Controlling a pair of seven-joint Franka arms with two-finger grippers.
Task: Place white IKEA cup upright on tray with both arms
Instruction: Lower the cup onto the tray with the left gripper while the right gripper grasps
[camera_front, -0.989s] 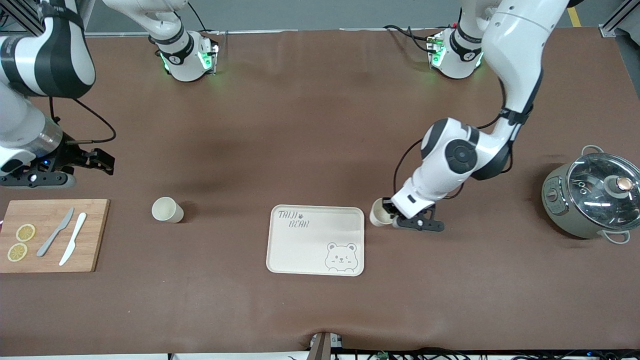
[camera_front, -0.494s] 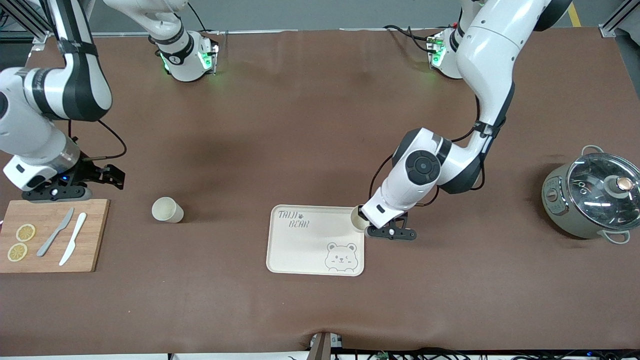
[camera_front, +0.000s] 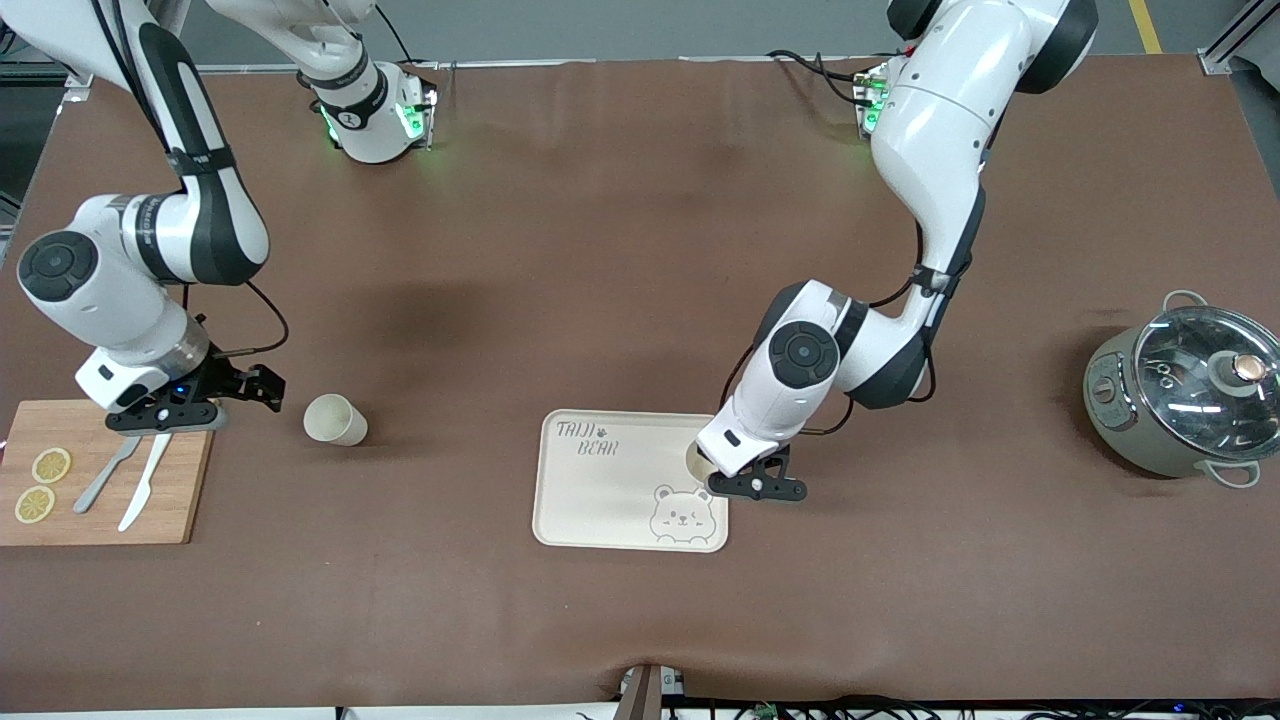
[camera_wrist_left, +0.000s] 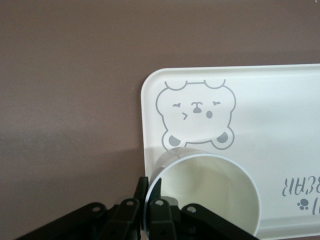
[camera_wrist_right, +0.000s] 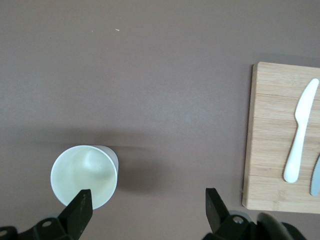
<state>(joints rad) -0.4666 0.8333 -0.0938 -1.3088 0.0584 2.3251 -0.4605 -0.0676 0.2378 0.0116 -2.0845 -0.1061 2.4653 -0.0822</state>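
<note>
My left gripper (camera_front: 720, 477) is shut on the rim of a white cup (camera_front: 699, 461), one finger inside and one outside. It holds the cup upright over the cream bear tray (camera_front: 610, 490), at the tray's edge toward the left arm's end, just above the bear face. In the left wrist view the cup (camera_wrist_left: 210, 195) covers part of the tray (camera_wrist_left: 270, 115) beside the bear, with the gripper (camera_wrist_left: 150, 197) on its rim. A second white cup (camera_front: 334, 419) stands upright on the table. My right gripper (camera_front: 268, 390) is open, still high above the table, off to one side of that cup.
A wooden cutting board (camera_front: 170, 500) with two lemon slices, a grey knife and a white knife (camera_wrist_right: 299, 130) lies at the right arm's end. A grey pot with a glass lid (camera_front: 1185, 395) stands at the left arm's end.
My left gripper has carried its cup from beside the tray to over the tray's edge. My right arm has swung down toward the second cup.
</note>
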